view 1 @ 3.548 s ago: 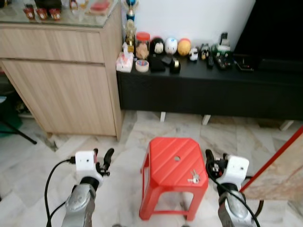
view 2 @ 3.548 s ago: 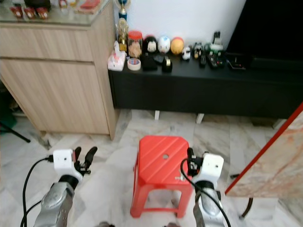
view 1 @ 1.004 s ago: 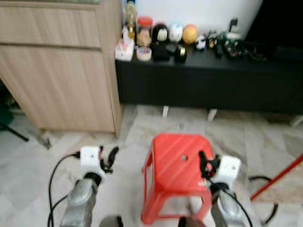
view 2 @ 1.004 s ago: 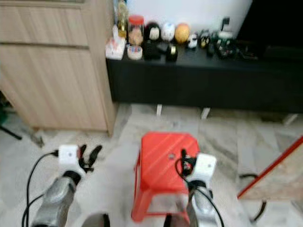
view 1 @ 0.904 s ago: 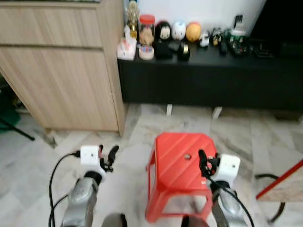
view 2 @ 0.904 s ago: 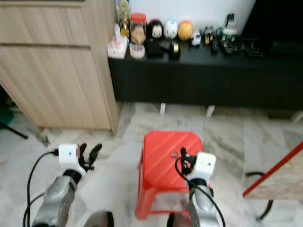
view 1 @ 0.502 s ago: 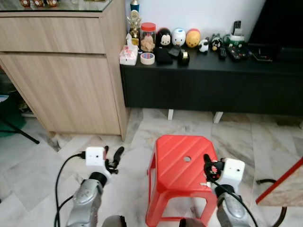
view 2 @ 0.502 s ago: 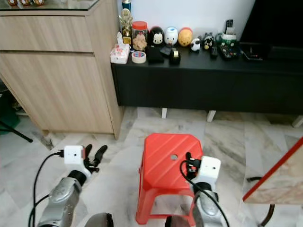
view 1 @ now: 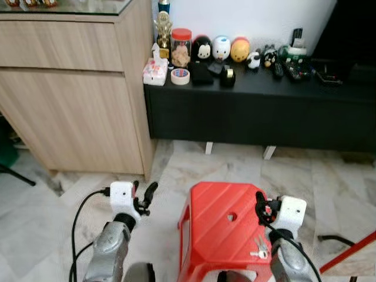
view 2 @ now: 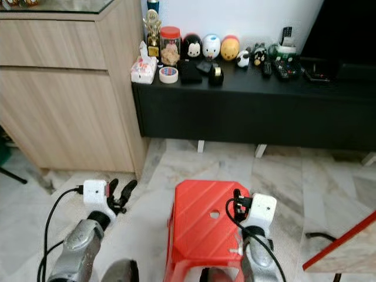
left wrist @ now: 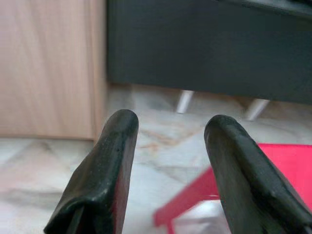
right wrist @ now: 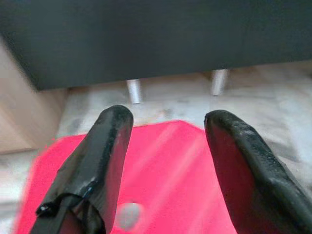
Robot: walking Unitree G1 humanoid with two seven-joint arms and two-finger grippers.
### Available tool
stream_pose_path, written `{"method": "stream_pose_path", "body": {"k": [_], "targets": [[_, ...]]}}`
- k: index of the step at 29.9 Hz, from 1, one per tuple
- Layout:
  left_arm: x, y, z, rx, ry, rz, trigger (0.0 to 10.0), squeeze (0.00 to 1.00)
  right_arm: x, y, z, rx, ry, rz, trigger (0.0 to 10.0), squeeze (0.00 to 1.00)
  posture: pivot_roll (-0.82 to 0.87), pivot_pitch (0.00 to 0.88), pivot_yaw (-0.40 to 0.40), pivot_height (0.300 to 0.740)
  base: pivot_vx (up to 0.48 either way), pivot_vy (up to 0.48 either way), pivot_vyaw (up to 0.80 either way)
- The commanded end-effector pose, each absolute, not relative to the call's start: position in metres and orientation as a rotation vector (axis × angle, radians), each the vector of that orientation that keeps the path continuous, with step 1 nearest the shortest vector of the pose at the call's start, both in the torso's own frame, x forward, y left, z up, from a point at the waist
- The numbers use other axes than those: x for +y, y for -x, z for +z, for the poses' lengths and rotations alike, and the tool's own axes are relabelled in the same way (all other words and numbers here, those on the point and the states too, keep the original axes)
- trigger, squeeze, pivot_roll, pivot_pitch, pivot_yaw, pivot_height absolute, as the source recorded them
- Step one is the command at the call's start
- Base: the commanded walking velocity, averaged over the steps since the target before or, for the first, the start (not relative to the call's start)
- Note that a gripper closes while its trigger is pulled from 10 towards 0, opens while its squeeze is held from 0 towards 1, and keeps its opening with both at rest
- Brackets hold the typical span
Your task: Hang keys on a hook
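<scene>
A small bunch of silver keys (view 1: 258,247) lies on the top of a red plastic stool (view 1: 220,232), near its right edge. My right gripper (view 1: 262,205) hangs open over the stool's right side, just beyond the keys, with nothing between its fingers. In the right wrist view the black fingers (right wrist: 102,156) frame the stool's red top (right wrist: 165,161) and its centre hole. My left gripper (view 1: 144,194) is open above the marble floor to the left of the stool. The stool's corner (left wrist: 275,158) shows past the left fingers (left wrist: 105,175).
A low black console (view 1: 264,103) stands ahead, carrying figurines, a tape roll (view 1: 180,76) and remotes. A tall wooden cabinet (view 1: 70,100) stands at the left. A red-edged marble slab (view 1: 352,255) leans at the right, with a black cable (view 1: 332,239) on the floor beside it.
The camera has moved nearer, so the stool sits lower in the picture and the keys now show beside my right gripper. Both grippers stay open.
</scene>
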State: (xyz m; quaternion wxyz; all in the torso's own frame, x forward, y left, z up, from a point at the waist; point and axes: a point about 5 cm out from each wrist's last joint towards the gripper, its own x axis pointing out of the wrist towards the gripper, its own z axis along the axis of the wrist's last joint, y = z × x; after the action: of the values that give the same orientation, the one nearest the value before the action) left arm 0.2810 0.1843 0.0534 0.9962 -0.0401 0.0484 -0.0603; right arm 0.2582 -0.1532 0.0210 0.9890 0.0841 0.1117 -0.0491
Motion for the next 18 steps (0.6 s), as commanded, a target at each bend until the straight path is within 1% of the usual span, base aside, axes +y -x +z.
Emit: {"method": "stream_pose_path", "body": {"k": [1,5,8,12,16,17,18], "targets": [[0.177,-0.281,0.053,0.097,0.095,-0.138,10.0,0.0,-0.165,-0.256,0.018,0.236,-0.155,-0.144,10.0,0.0,0.0,0.047,-0.047,0.626,0.0,0.0,0.0],[0.177,-0.28,0.053,0.098,0.094,-0.138,10.0,0.0,-0.171,-0.248,0.009,0.273,-0.186,-0.184,10.0,0.0,0.01,0.048,-0.048,0.626,0.0,0.0,0.0],[0.177,-0.28,0.052,0.101,0.091,-0.14,10.0,0.0,-0.177,-0.231,-0.007,0.343,-0.218,-0.225,10.0,0.0,0.01,0.05,-0.048,0.626,0.0,0.0,0.0],[0.177,-0.28,0.051,0.107,0.089,-0.145,10.0,0.0,-0.179,-0.222,-0.018,0.399,-0.273,-0.265,10.0,0.0,0.01,0.05,-0.048,0.626,0.0,0.0,0.0],[0.175,-0.28,0.051,0.108,0.085,-0.151,10.0,0.0,-0.177,-0.215,-0.033,0.506,-0.325,-0.279,10.0,0.0,0.0,0.053,-0.043,0.626,0.0,0.0,0.0],[0.175,-0.28,0.051,0.108,0.083,-0.152,10.0,0.0,-0.176,-0.213,-0.037,0.522,-0.344,-0.277,10.0,0.07,0.0,0.053,-0.043,0.626,0.0,0.0,0.0],[0.175,-0.28,0.051,0.108,0.083,-0.152,10.0,0.0,-0.176,-0.212,-0.039,0.531,-0.348,-0.277,10.0,0.97,0.0,0.053,-0.043,0.626,0.0,0.0,0.0]]}}
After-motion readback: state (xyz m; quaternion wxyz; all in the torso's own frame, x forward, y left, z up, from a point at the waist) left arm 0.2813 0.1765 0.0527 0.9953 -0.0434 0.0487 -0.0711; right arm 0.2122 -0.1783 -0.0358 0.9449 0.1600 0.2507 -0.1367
